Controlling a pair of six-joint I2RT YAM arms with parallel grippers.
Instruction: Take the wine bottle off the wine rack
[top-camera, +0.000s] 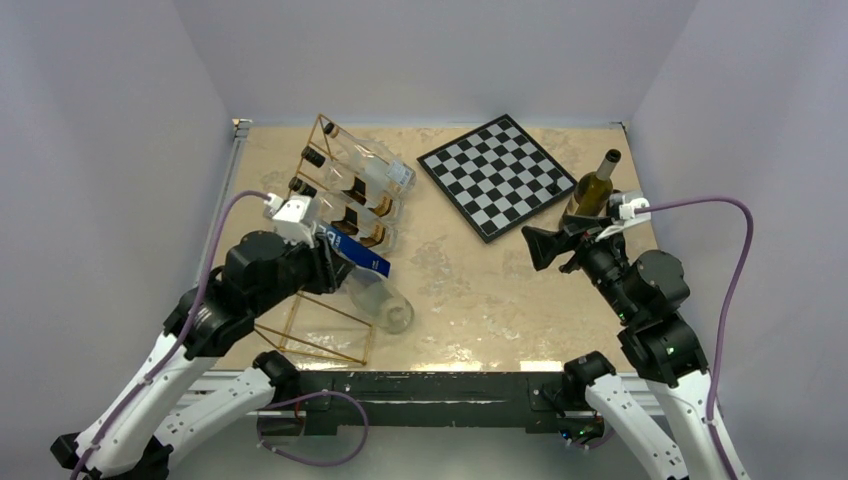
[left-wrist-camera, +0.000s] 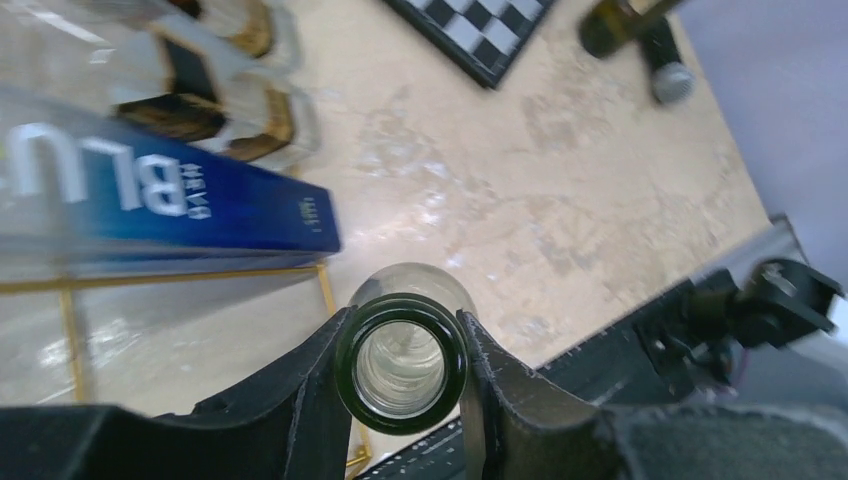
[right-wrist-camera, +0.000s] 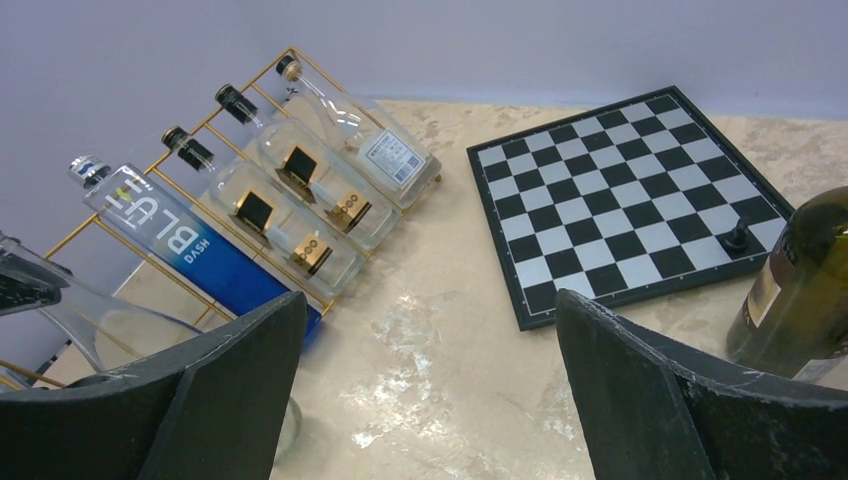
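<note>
**Extraction of clear bottle from wine rack**

Top view: the left gripper (top-camera: 335, 268) is clamped on the neck of a clear glass bottle (top-camera: 380, 302). The bottle lies aslant at the near end of the gold wire wine rack (top-camera: 318, 335), with its base toward the table centre. Whether the base rests on wire or on the table cannot be told. The right gripper (top-camera: 540, 250) stands wide and holds nothing, just beside an upright green wine bottle (top-camera: 592, 190).

Left wrist view: both fingers (left-wrist-camera: 500, 390) pinch the open bottle mouth (left-wrist-camera: 402, 425). The blue-labelled bottle (left-wrist-camera: 180, 195) lies close alongside. Recommended procedure: draw the bottle out along its own axis, raise the base over the front wire, and avoid swinging it sideways into the neighbouring bottle.

Right wrist view, count:
- Capped bottles in the rack: four.
- Clear bottle, held: one.
- Green bottle, standing: one.
- Chessboard (right-wrist-camera: 620, 190): one.
- Black chess piece (right-wrist-camera: 737, 236): one.
</note>
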